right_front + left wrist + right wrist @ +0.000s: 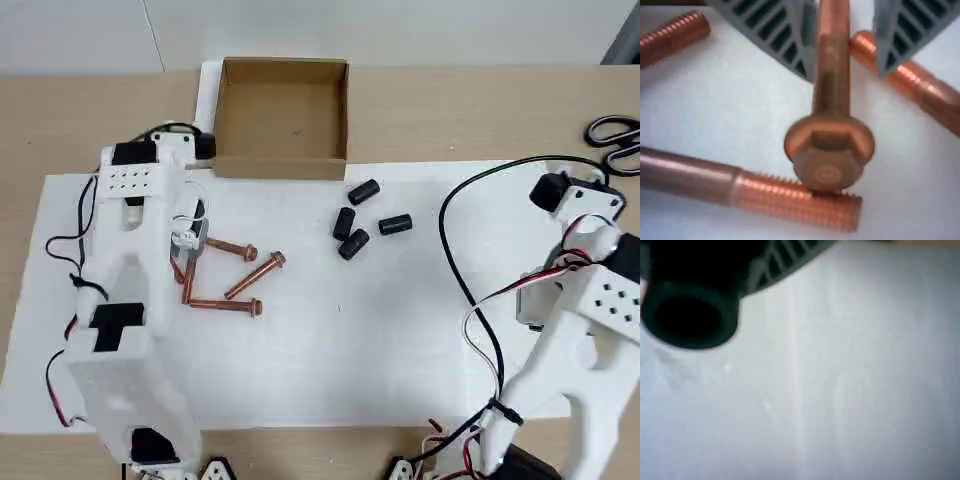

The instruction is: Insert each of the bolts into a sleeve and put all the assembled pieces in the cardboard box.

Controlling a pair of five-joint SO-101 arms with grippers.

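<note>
Bolt point(830, 115) head's sitting right up at the lens, shank running lengthwise between the spread fingers of the left gripper point(844, 72), near the white sheet point(300, 370)'s left edge. Right gripper point(725, 270) seems to be clamping a sleeve point(690, 315) over by the right edge.

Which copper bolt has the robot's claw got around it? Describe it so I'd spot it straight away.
Start at the cardboard box, then look to the left arm beside it. The bolt lies between the open fingers of the left gripper, its head against the threaded end of another bolt; the remaining bolts lie outside the fingers.
</note>
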